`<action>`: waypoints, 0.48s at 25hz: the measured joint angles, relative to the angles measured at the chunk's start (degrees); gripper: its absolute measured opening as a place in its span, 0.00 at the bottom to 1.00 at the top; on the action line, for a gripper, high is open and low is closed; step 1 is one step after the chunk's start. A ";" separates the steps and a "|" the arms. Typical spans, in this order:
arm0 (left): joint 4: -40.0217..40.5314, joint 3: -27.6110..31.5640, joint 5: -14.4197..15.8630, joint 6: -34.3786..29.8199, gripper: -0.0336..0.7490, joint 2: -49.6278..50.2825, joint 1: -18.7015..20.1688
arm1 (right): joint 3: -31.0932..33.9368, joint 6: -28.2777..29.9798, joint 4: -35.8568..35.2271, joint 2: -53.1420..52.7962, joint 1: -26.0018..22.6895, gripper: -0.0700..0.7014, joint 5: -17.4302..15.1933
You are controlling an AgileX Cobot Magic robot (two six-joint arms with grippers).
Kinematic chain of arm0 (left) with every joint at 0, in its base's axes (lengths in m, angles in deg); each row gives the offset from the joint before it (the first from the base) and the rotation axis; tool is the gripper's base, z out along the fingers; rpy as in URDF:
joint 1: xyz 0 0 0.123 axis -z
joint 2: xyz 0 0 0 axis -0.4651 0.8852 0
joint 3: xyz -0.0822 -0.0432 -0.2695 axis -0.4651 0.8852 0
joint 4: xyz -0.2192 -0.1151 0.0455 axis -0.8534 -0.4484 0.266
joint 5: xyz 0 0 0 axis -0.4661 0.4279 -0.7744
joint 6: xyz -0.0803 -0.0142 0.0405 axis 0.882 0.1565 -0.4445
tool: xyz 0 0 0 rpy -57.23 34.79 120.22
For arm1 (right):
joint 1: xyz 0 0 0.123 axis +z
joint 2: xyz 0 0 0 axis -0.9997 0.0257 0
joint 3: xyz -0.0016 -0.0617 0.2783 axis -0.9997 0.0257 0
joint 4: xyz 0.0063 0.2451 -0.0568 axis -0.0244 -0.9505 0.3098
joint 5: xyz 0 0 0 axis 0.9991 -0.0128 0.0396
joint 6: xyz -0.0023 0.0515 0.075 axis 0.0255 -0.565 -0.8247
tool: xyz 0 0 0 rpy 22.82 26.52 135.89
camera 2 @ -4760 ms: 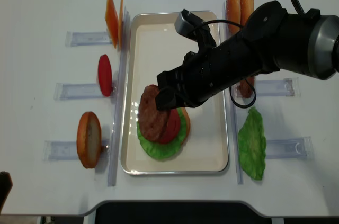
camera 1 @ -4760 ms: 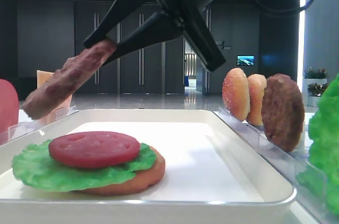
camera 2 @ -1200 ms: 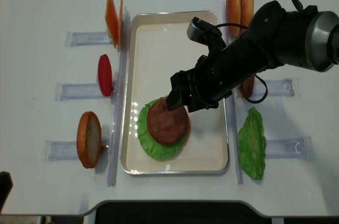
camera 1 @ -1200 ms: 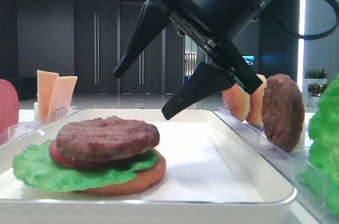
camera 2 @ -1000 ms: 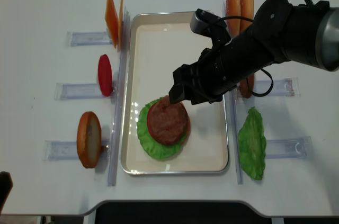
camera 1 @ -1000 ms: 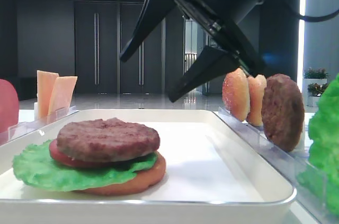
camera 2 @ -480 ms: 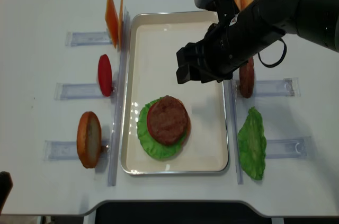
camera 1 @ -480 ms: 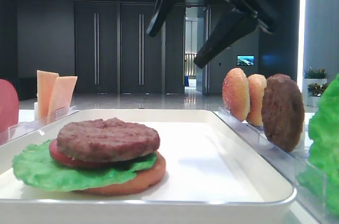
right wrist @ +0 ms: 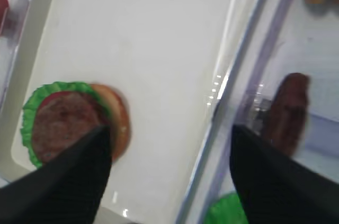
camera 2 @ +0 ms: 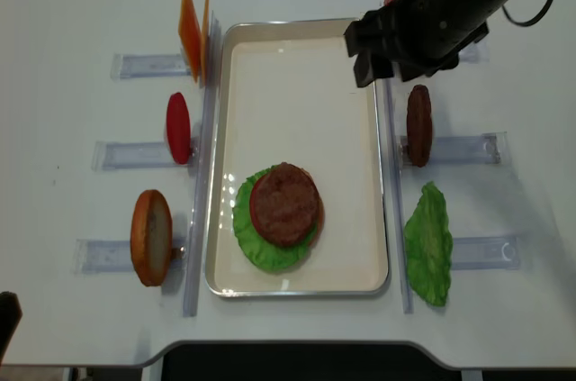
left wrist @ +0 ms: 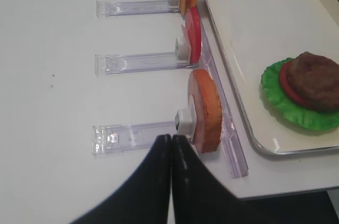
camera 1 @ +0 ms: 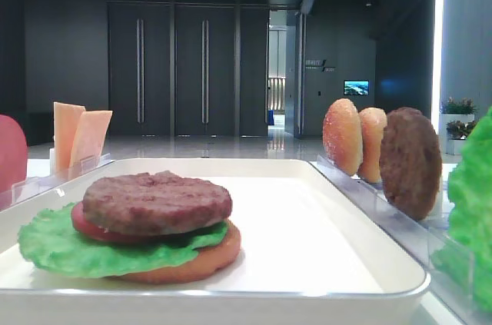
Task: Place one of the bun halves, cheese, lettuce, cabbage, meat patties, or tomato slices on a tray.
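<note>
On the white tray [camera 2: 297, 66] lies a stack: a bun half [camera 1: 211, 258] at the bottom, then lettuce [camera 1: 46, 248], a tomato slice [camera 1: 86, 227] and a meat patty [camera 2: 284, 204] on top. My right gripper [camera 2: 371, 57] hangs open and empty high over the tray's far right rim. In the right wrist view the gripper [right wrist: 169, 128] has the stack at lower left and the tray rim under it. My left gripper [left wrist: 170, 138] is shut on nothing, just left of an upright bun half [left wrist: 205, 110] in its clear rack.
Left racks hold cheese [camera 2: 192, 21], a tomato slice [camera 2: 178, 128] and a bun half [camera 2: 151, 237]. Right racks hold a second meat patty [camera 2: 418, 125] and a loose lettuce leaf [camera 2: 428, 243]. Two more bun halves [camera 1: 343, 137] stand at the back right, mostly behind my right arm from above.
My right gripper, open, has risen and drawn back toward the tray's far right corner, away from the stack. The patty stays on the stack. The left gripper has not moved.
</note>
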 joint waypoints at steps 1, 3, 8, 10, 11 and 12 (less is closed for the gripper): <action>0.00 0.00 0.00 0.00 0.04 0.00 0.00 | -0.78 -0.32 1.18 -0.31 -1.00 0.69 -1.35; 0.00 0.00 0.00 0.00 0.04 0.00 0.00 | -1.97 -0.53 3.88 -1.01 -3.26 0.69 -3.68; 0.00 0.00 0.00 0.00 0.04 0.00 0.00 | -4.12 -0.40 8.14 -1.56 -9.87 0.69 -8.69; 0.00 0.00 0.00 0.00 0.04 0.00 0.00 | -4.28 0.57 9.46 -1.57 -13.07 0.69 -9.89; 0.00 0.00 0.00 0.00 0.04 0.00 0.00 | -4.28 1.19 9.60 -1.62 -14.51 0.69 -10.63; 0.00 0.00 0.00 0.00 0.04 0.00 0.00 | -4.28 2.06 9.74 -1.62 -16.25 0.69 -11.33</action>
